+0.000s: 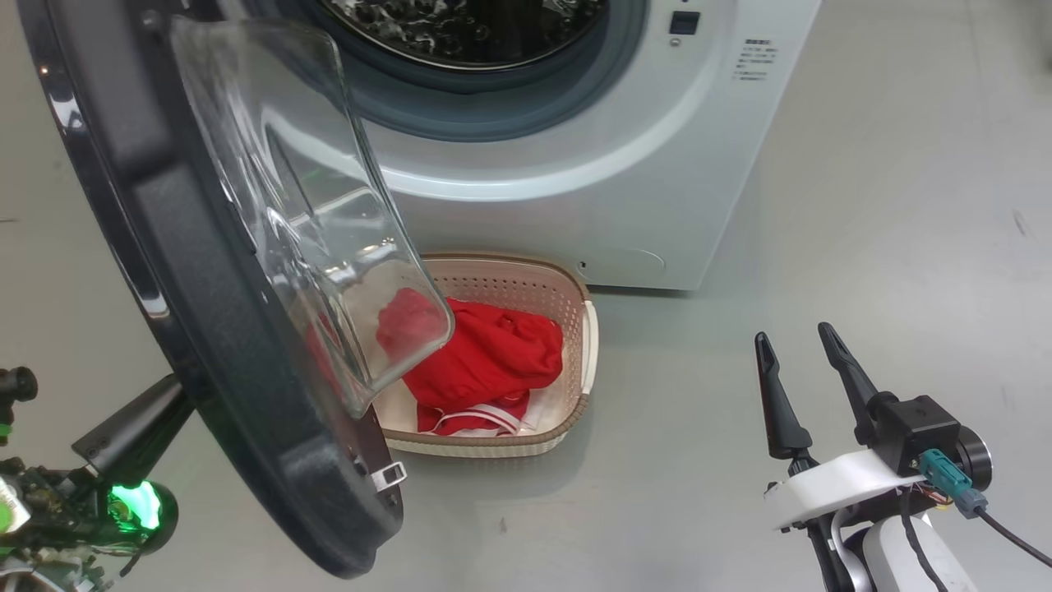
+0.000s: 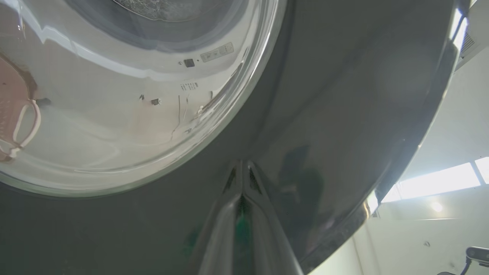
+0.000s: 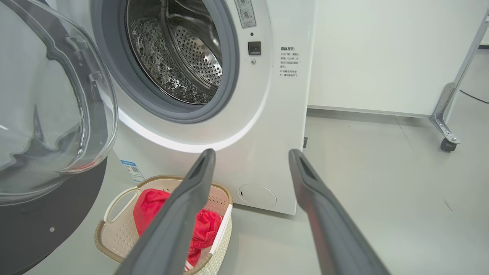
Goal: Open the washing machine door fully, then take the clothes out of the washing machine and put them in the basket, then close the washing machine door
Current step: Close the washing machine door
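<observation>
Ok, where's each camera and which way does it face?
Head view: from the head, down at washing machine, door, basket; left gripper, right gripper in bottom corners.
Left wrist view: left wrist, close to the door's black outer face; shut fingers.
Right wrist view: right wrist, toward the drum; open fingers.
Both head and right wrist: clothes in basket.

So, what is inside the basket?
The red clothes with white trim lie inside the basket. The washing machine door hides the basket's left end in the head view, and the fabric hides whatever is under it.
</observation>
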Available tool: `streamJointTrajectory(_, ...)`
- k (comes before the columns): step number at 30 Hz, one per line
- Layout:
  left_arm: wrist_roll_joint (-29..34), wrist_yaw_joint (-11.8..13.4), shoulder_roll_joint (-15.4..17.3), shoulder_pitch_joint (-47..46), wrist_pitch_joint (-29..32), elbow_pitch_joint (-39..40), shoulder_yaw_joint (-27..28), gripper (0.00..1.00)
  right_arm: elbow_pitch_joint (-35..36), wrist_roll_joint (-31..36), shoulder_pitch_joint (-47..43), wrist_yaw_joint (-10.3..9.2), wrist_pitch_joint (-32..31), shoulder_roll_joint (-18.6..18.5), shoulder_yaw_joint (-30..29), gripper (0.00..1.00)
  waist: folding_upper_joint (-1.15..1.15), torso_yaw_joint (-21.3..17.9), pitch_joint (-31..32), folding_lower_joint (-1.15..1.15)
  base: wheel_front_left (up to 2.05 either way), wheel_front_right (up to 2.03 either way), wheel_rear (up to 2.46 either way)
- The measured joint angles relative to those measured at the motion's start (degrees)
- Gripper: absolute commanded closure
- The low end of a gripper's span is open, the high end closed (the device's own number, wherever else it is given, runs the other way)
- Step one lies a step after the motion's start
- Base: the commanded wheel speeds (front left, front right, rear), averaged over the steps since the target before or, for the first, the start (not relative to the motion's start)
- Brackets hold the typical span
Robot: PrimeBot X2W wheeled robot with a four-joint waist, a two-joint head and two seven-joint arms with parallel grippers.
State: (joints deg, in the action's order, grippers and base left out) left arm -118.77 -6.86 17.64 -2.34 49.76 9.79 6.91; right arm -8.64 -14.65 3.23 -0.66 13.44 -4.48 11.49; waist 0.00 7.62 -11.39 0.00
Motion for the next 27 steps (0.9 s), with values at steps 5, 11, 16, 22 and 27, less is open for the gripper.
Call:
streamJointTrajectory(5,0.37,0.0,-0.59,-0.09,-0.52,0.16,-0.8,1.0,-0.19,-0.11,0.51,0.0,0.26,0.11,0.18,0.0,0.0,-2.37,-0.52,0.0,0.0,0.0,0.0)
streamJointTrajectory(11,2.41,0.0,-1.03,-1.23,-1.56,0.25,-1.51,1.0,-0.37,-0.4,1.19,0.0,0.48,0.4,0.37,0.0,0.0,-4.9,-1.43,0.0,0.0,0.0,0.0)
streamJointTrajectory(16,2.89,0.12,-1.18,-2.24,-2.47,0.26,-1.57,1.0,-0.4,-0.45,1.76,0.01,0.49,0.58,0.65,0.0,0.0,-7.03,-2.45,0.0,0.0,0.0,0.0)
streamJointTrajectory(22,3.32,0.85,-1.3,-4.65,-3.98,0.41,-1.44,1.0,-0.42,-1.03,2.96,0.01,0.51,0.88,0.79,0.0,0.0,-9.72,-4.1,0.0,0.0,0.0,0.0)
streamJointTrajectory(27,3.65,1.04,-1.79,-7.26,-4.71,0.12,-1.63,1.0,-0.75,-1.94,4.0,0.01,0.52,0.96,0.79,0.0,0.0,-12.07,-5.66,0.0,0.0,0.0,0.0)
